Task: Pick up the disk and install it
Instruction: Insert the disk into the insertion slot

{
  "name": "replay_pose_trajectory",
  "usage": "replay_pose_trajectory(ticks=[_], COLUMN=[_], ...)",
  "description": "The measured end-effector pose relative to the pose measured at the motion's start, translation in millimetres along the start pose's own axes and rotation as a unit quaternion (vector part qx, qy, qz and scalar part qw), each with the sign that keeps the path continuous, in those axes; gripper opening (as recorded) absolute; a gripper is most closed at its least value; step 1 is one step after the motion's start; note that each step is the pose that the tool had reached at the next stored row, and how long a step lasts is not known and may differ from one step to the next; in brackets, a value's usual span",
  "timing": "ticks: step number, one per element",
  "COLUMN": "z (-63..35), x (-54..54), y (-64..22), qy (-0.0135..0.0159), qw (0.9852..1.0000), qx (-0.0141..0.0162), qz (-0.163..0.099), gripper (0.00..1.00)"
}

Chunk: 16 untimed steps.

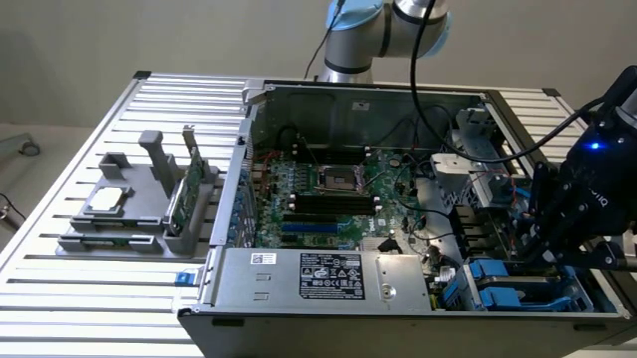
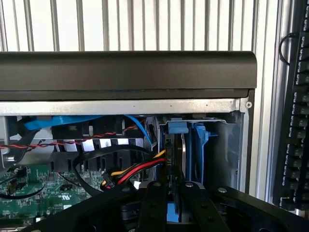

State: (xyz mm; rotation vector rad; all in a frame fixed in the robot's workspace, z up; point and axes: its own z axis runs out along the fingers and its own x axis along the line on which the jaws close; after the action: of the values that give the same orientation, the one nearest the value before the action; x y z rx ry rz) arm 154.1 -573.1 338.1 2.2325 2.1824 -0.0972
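Note:
In the wrist view the disk stands on edge, a thin dark-and-silver slab with blue carrier rails beside it. It sits in the drive bay at the corner of the open computer case. My gripper is shut on the disk's near edge, one black finger on each flat side. In the exterior view the gripper hangs low over the bay at the case's front corner, on the exterior view's right, above blue carrier parts. The arm hides the disk there.
Red, yellow and black cables run close beside the bay. The motherboard and the power supply fill the case. A grey fixture holds a green card and a chip on the exterior view's left. A black cable chain lies beyond the case.

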Motion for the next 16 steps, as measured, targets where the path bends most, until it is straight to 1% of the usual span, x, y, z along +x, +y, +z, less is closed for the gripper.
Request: replay_pose_trajectory(ticks=[10,16], z=[0.1,0.4], x=[-0.1,-0.6], y=[0.0,0.0], qy=[-0.0008,-0.0006], qw=[0.9998,0.9997], qx=[-0.0012,-0.0015], qz=[-0.022,-0.026], gripper=[0.16,0.16])
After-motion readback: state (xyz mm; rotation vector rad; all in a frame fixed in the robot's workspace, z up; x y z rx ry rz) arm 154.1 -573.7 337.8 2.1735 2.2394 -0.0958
